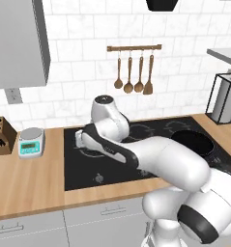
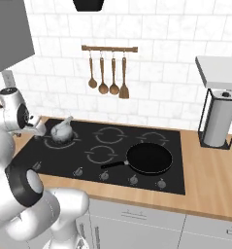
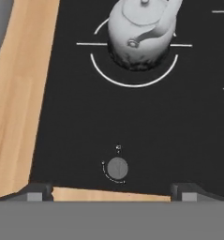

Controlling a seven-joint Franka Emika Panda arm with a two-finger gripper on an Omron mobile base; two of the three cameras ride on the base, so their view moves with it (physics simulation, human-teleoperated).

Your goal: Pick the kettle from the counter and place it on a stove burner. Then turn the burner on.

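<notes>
Kettle on its ring, pincer spread above the knob

The squat, glossy silver kettle [image 3: 140, 33] sits on the broken grey ring of the stove burner [image 3: 114, 78] in smooth black glass. The pincer [image 3: 111, 194] hangs spread and empty, dark tips either side of a small round grey knob [image 3: 117, 168], beside the tan wood-grain bench [image 3: 19, 103].

No text or label is legible.
</notes>
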